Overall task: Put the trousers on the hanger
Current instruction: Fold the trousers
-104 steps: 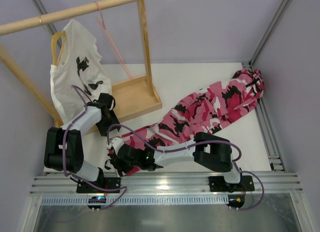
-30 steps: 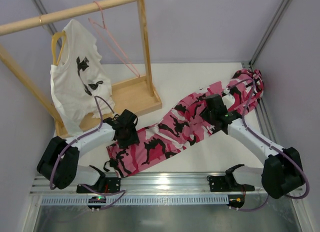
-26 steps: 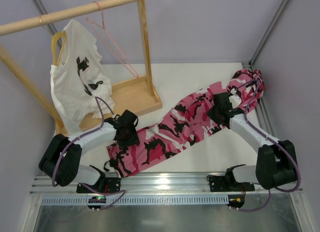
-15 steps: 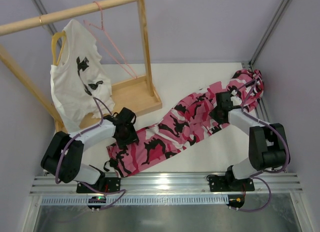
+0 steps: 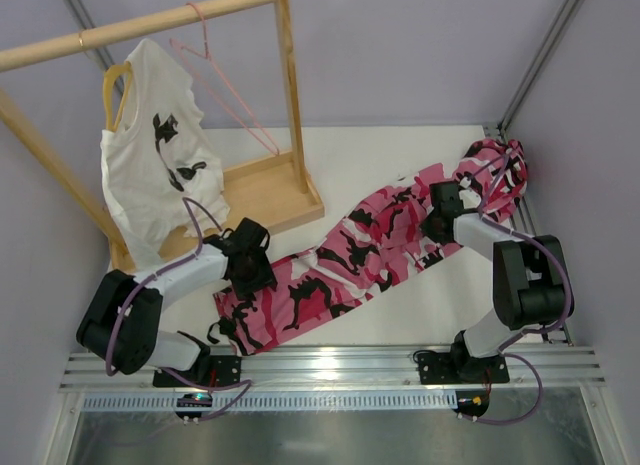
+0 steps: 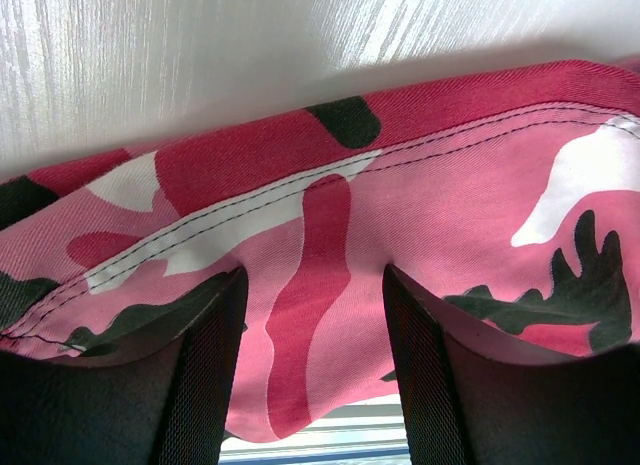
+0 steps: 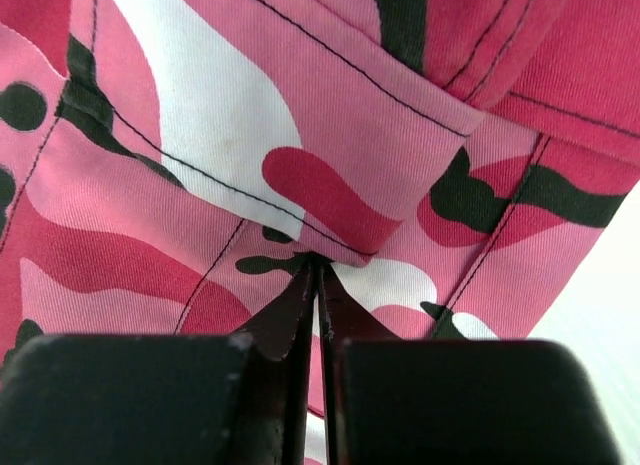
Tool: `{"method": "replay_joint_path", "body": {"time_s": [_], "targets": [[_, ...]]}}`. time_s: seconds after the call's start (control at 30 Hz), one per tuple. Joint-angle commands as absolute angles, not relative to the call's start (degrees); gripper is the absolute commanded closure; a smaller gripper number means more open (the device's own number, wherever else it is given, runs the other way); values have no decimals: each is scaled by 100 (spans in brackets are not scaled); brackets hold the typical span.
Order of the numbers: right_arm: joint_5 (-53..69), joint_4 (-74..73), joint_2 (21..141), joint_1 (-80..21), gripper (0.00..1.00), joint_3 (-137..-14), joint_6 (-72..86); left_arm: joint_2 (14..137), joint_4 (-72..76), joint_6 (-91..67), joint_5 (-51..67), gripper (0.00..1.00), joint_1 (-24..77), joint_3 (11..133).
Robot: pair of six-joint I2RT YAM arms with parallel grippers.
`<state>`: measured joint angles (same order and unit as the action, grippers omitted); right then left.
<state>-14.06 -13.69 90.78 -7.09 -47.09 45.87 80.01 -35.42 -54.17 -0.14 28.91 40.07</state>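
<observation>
The trousers (image 5: 360, 245), in pink, white and black camouflage, lie flat and slantwise on the table, from near left to far right. My left gripper (image 5: 252, 265) sits over their near-left end. In the left wrist view it (image 6: 312, 277) is open, and a loose edge of the trousers (image 6: 420, 175) sags between its fingers (image 6: 205, 375). My right gripper (image 5: 440, 213) rests on the far-right part. In the right wrist view it (image 7: 316, 263) is shut, its tips pinching the trousers (image 7: 200, 105) just under a stitched flap. The hanger (image 5: 225, 90), thin pale-pink wire, hangs from the wooden rod.
A wooden rack (image 5: 140, 25) stands at the far left on a tray-like base (image 5: 265, 195). A white T-shirt (image 5: 150, 170) with black print hangs there on a yellow hanger (image 5: 110, 85). Metal rails run along the right edge (image 5: 535, 255) and the near edge (image 5: 330, 370).
My right gripper has swept a long way toward the far-right end of the trousers and closed on the cloth, its elbow swinging out. The left gripper has moved a short way across the table, still open.
</observation>
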Motion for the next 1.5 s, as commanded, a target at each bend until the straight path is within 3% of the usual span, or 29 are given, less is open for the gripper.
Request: {"method": "replay_joint_path", "body": {"time_s": [0.0, 0.37, 0.63, 0.93, 1.1, 1.13, 1.17, 1.27, 1.37, 1.47], "targets": [[-1688, -1318, 9044, -659, 96, -5001, 4377, 8446, -3287, -5326, -695, 41, 2830, 3604], [-1907, -3049, 8763, 165, 96, -5827, 3297, 8605, -3261, -5388, -730, 41, 2821, 3463], [-1767, -2734, 8824, 1080, 96, -5370, 3024, 8710, -3234, -5344, -703, 40, 2813, 3480], [-1837, -2689, 9255, 1590, 96, -5757, 2909, 8973, -3313, -5256, -694, 41, 2812, 3639], [-521, -2409, 8826, 1512, 96, -5451, 2926, 8693, -3804, -5142, -939, 38, 2821, 3928], [-492, -2434, 8720, 1451, 94, -5388, 2988, 8579, -3945, -5116, -967, 38, 2839, 4024], [-449, -2461, 8623, 1424, 83, -5309, 3067, 8256, -4225, -5080, -993, 38, 2865, 4260], [-457, -2461, 8315, 1433, 69, -5028, 3225, 7667, -4586, -5089, -1028, 37, 3145, 4674], [-353, -2321, 8358, 1433, 60, -4896, 3217, 7436, -4466, -5193, -660, 37, 3540, 4772], [-71, -2180, 8534, 1424, 57, -4913, 3006, 7435, -4158, -5326, -222, 37, 3936, 4545]]}}
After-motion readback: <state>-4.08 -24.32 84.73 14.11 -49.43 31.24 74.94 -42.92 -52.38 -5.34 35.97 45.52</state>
